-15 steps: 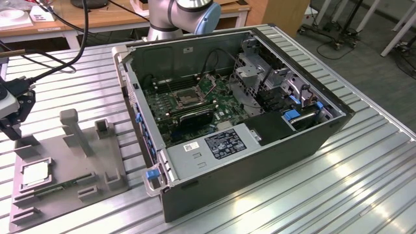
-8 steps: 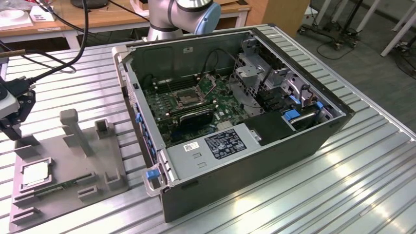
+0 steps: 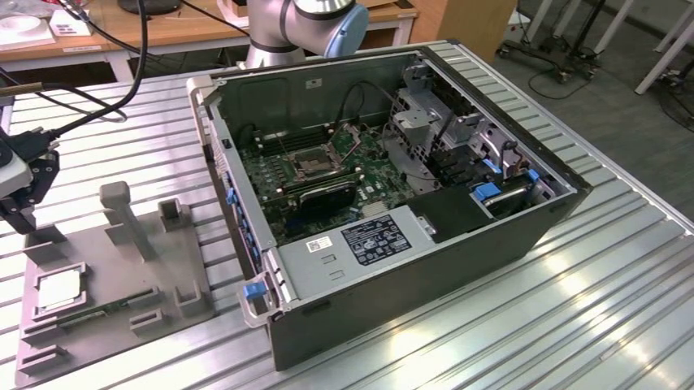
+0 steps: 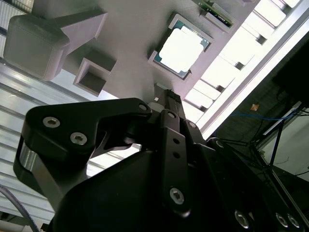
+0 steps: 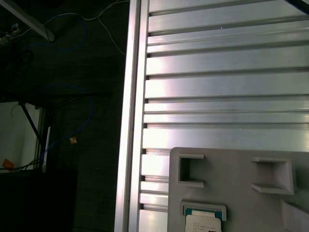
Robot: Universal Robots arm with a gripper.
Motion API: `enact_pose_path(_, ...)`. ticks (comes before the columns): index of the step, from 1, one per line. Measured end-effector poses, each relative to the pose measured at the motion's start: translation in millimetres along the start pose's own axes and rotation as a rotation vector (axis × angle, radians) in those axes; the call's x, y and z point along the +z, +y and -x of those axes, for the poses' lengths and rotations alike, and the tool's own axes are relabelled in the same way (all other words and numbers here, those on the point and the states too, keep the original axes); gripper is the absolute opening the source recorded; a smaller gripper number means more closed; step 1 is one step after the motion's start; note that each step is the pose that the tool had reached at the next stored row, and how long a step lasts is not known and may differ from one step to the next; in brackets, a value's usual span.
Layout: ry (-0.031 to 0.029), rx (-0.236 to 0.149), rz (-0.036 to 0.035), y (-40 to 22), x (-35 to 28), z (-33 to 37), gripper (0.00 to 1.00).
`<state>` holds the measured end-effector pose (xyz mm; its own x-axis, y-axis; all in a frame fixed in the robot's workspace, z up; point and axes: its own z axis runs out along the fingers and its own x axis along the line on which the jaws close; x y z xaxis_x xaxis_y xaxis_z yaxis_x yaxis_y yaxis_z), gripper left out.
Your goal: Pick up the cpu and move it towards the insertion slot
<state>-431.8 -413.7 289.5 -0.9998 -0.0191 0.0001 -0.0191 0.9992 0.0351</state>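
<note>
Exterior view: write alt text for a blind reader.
The cpu lies in a grey holder on a metal table, the gripper above the holder's edge. At the exterior view's right, an open case shows the slot.

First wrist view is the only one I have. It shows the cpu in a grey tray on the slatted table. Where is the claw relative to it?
Observer: In the exterior view the claw hovers by the far end of the grey tray, apart from the cpu, which lies in its pocket.
Operator: And the insertion slot?
Observer: The insertion slot sits on the green board inside the open computer case, to the exterior view's right of the tray.
</note>
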Motion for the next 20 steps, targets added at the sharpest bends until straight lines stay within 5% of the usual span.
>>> enact_pose_path(20,0.0000,0.000,0.0000,-0.1,2.3,0.0,0.10)
